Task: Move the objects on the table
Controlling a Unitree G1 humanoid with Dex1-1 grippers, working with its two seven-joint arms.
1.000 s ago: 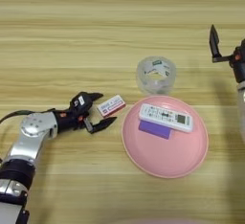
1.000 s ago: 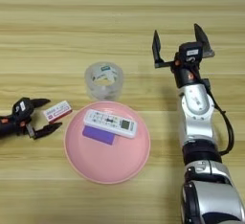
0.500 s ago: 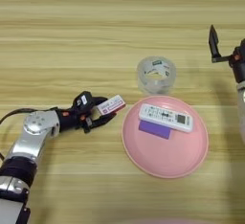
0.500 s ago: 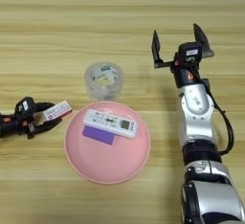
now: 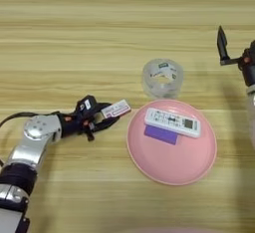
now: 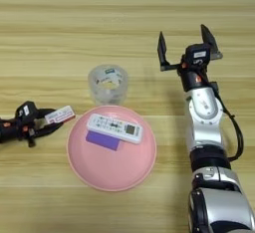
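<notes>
Objects on the wooden counter [image 5: 99, 38]: pink plate [image 5: 172, 160] near centre carries white remote [image 5: 172, 122] over purple rectangle [image 5: 160, 134]; tape roll [image 5: 162, 77] just beyond. Left tool [image 5: 105, 117] grips the labelled white block [image 5: 115, 109]; right tool [image 6: 187, 45] gapes open, far right.

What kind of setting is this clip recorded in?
Probably a lab tabletop for robot practice: a bare wooden table, odd items such as a tape roll and pink plate, two robot arms.
</notes>
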